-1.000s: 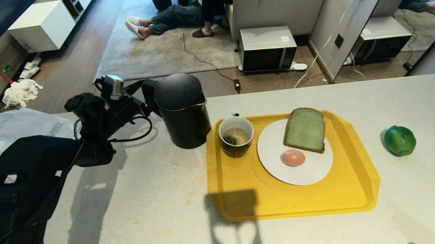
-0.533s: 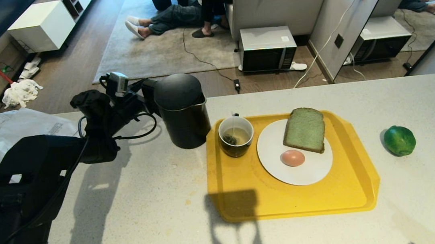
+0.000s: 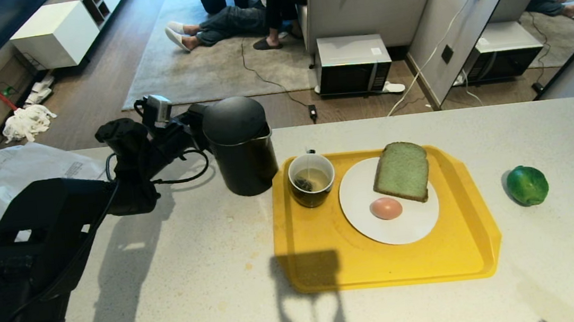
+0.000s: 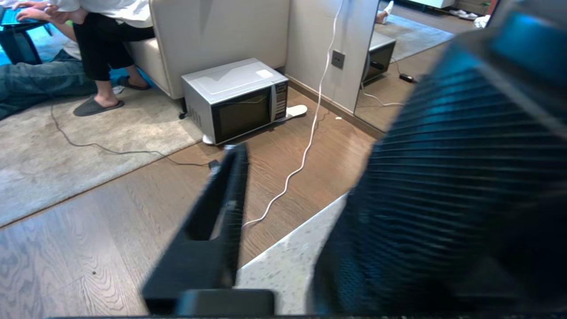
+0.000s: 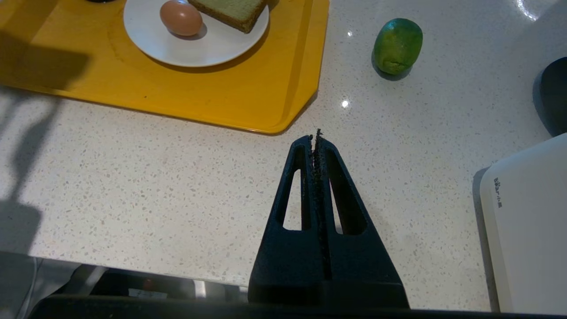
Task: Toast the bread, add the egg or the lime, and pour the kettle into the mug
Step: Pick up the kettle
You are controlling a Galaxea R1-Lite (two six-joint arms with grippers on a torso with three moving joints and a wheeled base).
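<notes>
The black kettle (image 3: 240,144) stands on the counter left of the yellow tray (image 3: 330,268). My left gripper (image 3: 191,123) is at its handle side, at the back left. In the left wrist view one finger (image 4: 223,199) stands apart from the ribbed black kettle (image 4: 443,199), with counter showing between them; the other finger is hidden. On the tray are the mug (image 3: 312,179) with liquid in it, and a white plate (image 3: 406,231) holding the bread (image 3: 402,172) and the egg (image 3: 386,208). The lime (image 3: 527,185) lies on the counter to the right. My right gripper (image 5: 315,135) hangs shut and empty near the tray corner.
Crumpled white paper (image 3: 0,175) lies on the counter's far left. A white appliance (image 5: 527,221) stands at the right edge. Beyond the counter's far edge is the floor with a microwave (image 3: 352,63), cables and people by a sofa.
My left arm has edged toward the kettle, bringing the gripper closer around its handle. The kettle and the things on the tray have not moved.
</notes>
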